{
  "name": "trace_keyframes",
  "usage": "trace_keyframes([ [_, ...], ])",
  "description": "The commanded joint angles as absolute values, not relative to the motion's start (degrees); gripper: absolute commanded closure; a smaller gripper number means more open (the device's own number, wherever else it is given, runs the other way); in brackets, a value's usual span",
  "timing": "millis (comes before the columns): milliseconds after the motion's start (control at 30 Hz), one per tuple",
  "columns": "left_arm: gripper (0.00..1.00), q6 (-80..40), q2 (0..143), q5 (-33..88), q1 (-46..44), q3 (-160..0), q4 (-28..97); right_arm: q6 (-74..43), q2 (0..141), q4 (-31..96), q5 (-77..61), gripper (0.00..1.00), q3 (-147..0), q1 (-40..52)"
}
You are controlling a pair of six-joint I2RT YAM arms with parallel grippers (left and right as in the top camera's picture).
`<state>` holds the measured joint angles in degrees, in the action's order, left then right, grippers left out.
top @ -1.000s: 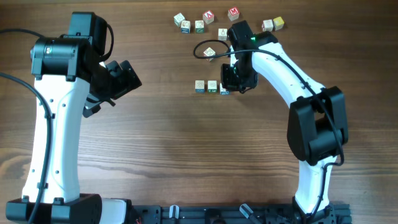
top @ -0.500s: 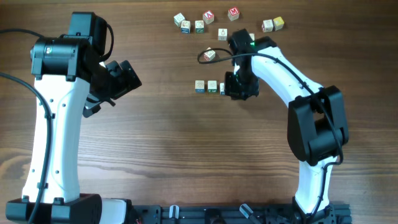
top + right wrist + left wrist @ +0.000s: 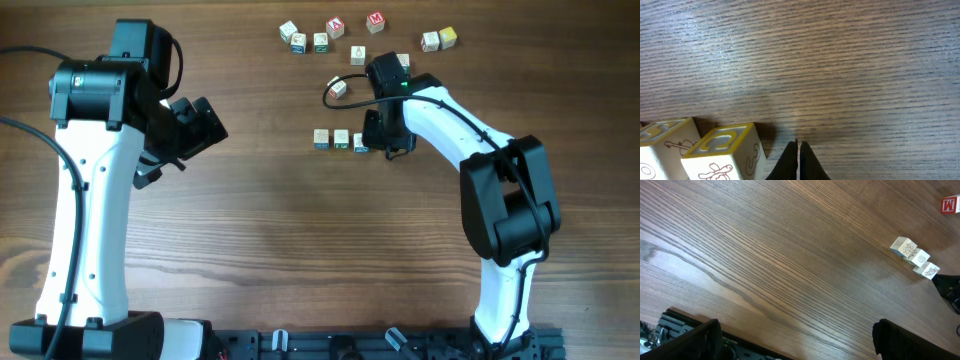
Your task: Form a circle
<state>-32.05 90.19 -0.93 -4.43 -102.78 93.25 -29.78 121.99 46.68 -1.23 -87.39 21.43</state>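
Table (image 3: 300, 250): dark brown wood, matte, with a fine straight grain running the length of the top. Task pieces are small white cubes with rounded edges and coloured letters or line drawings on their faces; no ring is formed. Row of three cubes (image 3: 340, 140) sits mid-table, face to face in a straight line. In the right wrist view, the end cube (image 3: 722, 150) has a raised yellow border and a yellow letter on its side, with an outline figure on top. Loose cubes (image 3: 320, 42) are scattered along the far edge, well apart from the row; among them are a red-faced M cube (image 3: 375, 20) and a pair (image 3: 438, 39) off to the right. One single cube (image 3: 338, 88) lies inside the loop of a thin black cable (image 3: 352, 76). Right gripper (image 3: 385, 140) is low at the right end of the row, its tapered black fingertips (image 3: 789, 161) pressed together with nothing between them, just beside the yellow-bordered cube; I cannot tell whether they touch it. Left gripper (image 3: 200, 122) is well to the left, fingers spread wide, holding nothing.
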Motion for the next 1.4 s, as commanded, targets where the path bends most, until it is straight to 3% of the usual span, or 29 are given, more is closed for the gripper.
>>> trace_keyframes([
  [0,0.00,-32.4,89.8,-0.6,-4.4,-102.6,93.3,-30.2,120.4,51.0,-3.3,0.95,-87.4,21.1],
  [500,0.00,-32.4,89.8,-0.6,-4.4,-102.6,93.3,-19.4,120.5,51.7,-13.7,0.95,-87.3,22.7],
  [1367,0.00,-32.4,89.8,-0.6,-4.4,-102.6,93.3,-19.6,120.5,47.4,-15.7,0.95,-87.3,22.7],
])
